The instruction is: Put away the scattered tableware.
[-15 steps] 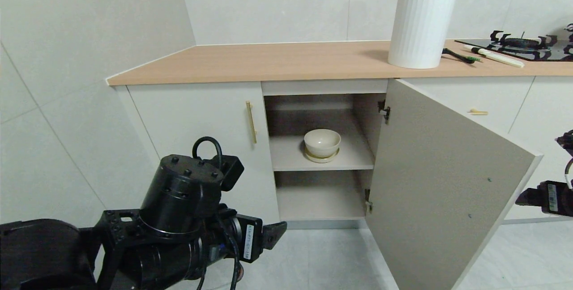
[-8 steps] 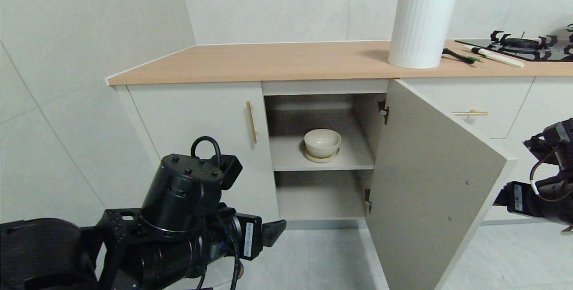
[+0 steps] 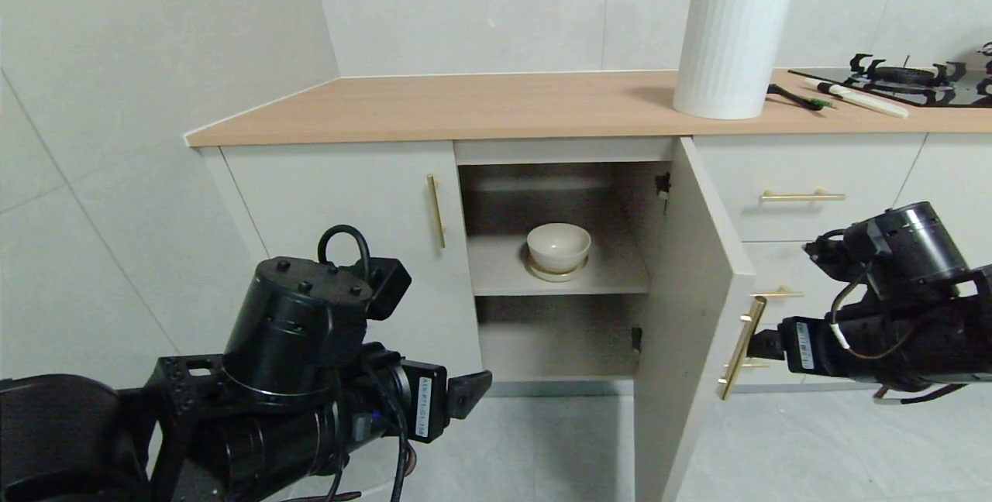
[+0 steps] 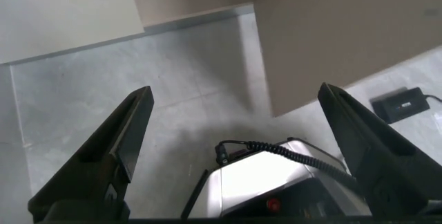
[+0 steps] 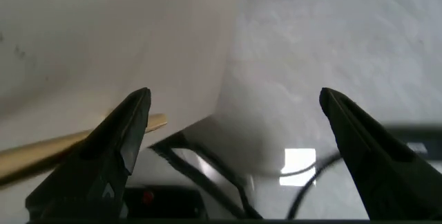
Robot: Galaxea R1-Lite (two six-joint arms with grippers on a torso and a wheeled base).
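A cream bowl [image 3: 558,242] sits on a small plate [image 3: 555,273] on the middle shelf of the open cabinet. The cabinet door [image 3: 690,293] stands half swung in, its gold handle [image 3: 740,347] facing outward. My right gripper [image 3: 763,343] is open just at that handle on the door's outer face. The handle [image 5: 41,156] and door face [image 5: 103,37] lie beside one of its fingers [image 5: 128,131] in the right wrist view. My left gripper [image 3: 467,395] hangs low, in front of the cabinet, open and empty over the floor [image 4: 207,72].
On the wooden counter [image 3: 465,107] stand a tall white ribbed container [image 3: 732,49], a knife [image 3: 856,97] and a black utensil [image 3: 794,97] by the stove [image 3: 907,76]. A shut door with a gold handle [image 3: 435,210] is left of the opening. Drawers are to the right.
The cabinet door has swung well toward shut, and my right arm has moved left with it at the handle. My left arm has barely moved.
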